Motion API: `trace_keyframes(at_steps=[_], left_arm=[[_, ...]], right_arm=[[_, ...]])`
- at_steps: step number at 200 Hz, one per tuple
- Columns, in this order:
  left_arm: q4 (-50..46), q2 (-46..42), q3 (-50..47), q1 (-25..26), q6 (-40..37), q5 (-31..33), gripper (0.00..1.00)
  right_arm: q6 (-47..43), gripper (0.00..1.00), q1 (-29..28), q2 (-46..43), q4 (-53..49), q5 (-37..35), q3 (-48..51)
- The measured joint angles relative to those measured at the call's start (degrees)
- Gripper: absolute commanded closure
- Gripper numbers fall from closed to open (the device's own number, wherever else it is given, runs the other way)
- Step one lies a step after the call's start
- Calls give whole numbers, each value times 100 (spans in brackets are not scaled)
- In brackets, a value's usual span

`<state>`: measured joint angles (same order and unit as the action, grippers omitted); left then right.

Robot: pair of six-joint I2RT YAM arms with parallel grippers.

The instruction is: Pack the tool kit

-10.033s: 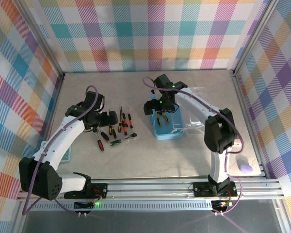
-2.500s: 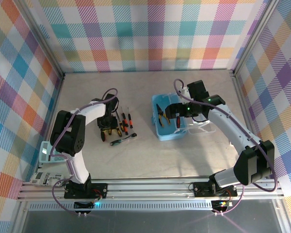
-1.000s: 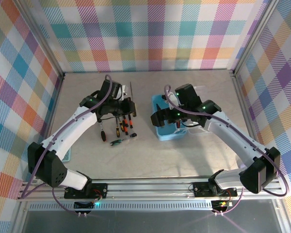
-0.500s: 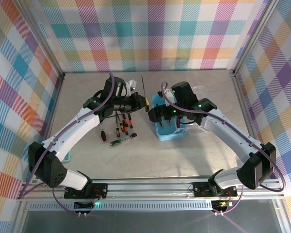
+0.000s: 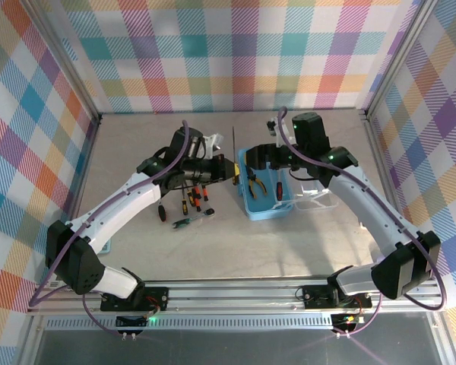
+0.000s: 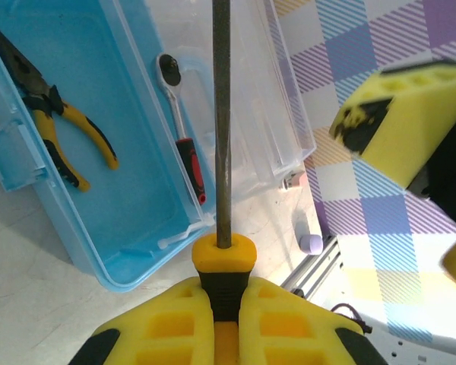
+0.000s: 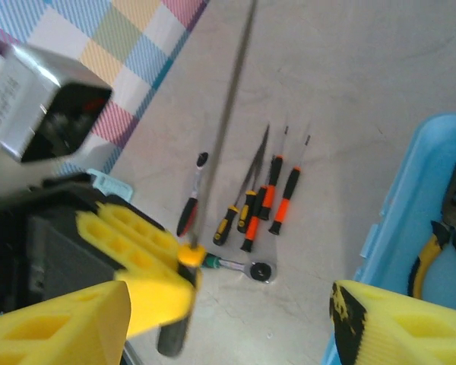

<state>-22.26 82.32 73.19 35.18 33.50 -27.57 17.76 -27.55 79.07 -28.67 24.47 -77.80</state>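
Item: long screwdriver [image 6: 222,137], yellow-black handle, thin bare shaft.
Location: lifted just left of box [image 5: 264,204], shaft pointing away from the claw.
Left claw [image 6: 226,300]: clamped on the handle.
Right claw [image 7: 232,308]: jaws apart, empty, over box's far edge.
Box contents: pliers [image 5: 256,182], ratchet [image 5: 278,188].
Handling: you can expect it light and stiff, with a slick shaft; take it by the handle and lay it lengthwise.
Outstanding: loose drivers [image 5: 191,196] left of box.
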Motion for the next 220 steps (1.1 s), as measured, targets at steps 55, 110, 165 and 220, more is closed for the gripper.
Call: trace_keyframes(at_steps=[55,110,165,220], left_arm=[[-46,101,13,232,-267,0,100],[-168,173,109,348,-420,0,100],[-179,197,203,354,-463,7,100],[-245,315,365,356,-468,31,88]], right_arm=[[275,44,-15,533,83,0,-372],[321,51,-24,767,59,-151,-557],[402,60,-155,931,59,-212,-570],[483,93,-216,946,44,-291,-568]])
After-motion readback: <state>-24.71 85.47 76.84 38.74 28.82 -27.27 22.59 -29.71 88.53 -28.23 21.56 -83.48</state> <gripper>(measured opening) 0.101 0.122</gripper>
